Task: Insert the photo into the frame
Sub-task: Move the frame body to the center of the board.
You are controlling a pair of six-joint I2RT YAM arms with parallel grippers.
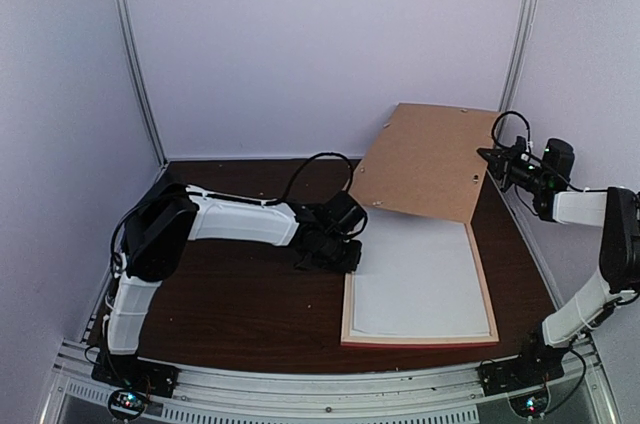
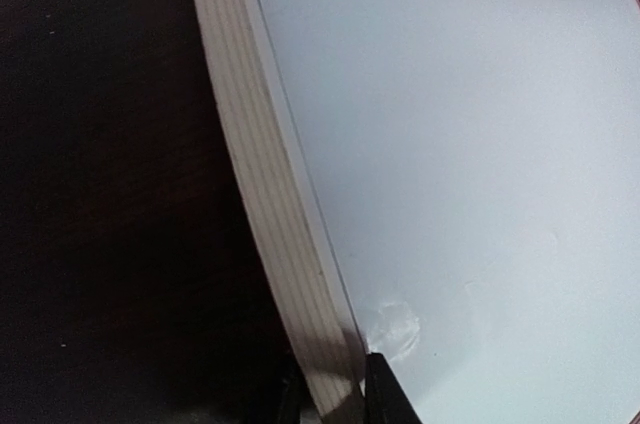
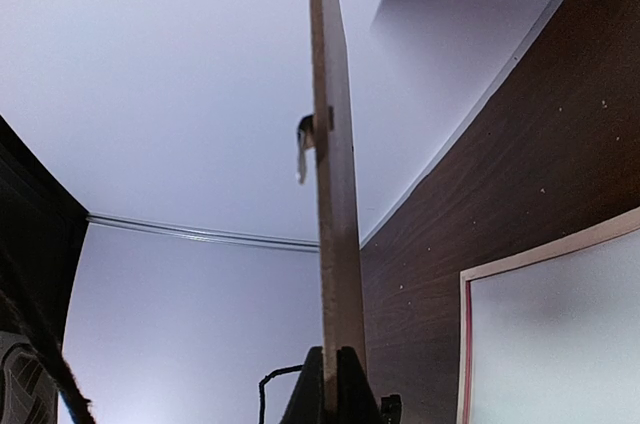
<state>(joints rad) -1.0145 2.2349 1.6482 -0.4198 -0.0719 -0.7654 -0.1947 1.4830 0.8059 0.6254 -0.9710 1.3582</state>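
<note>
Your left gripper's fingers straddle the frame's left side wall, one on the outside and one on the white sheet inside. You cannot tell whether they are pressing on it yet. That wall is pale, layered wood with a square, straight edge, and the sheet beside it has a shiny, crinkled patch near the fingertip.

Your right gripper is pinched tight on the edge of the backing board, a thin, flat, brown fibreboard. From the wrist you see it edge-on, with a small metal tab sticking out of one face. From above, the board hangs tilted in the air with its lower edge over the frame's far end.

The frame lies flat on the table, right of centre, with its salmon rim near the front edge. The white sheet fills its recess. You cannot tell whether that sheet is the photo face down.

Open dark wood-grain tabletop lies to the left of the frame, under your left arm. To its right there is only a narrow strip before the right arm's base.
</note>
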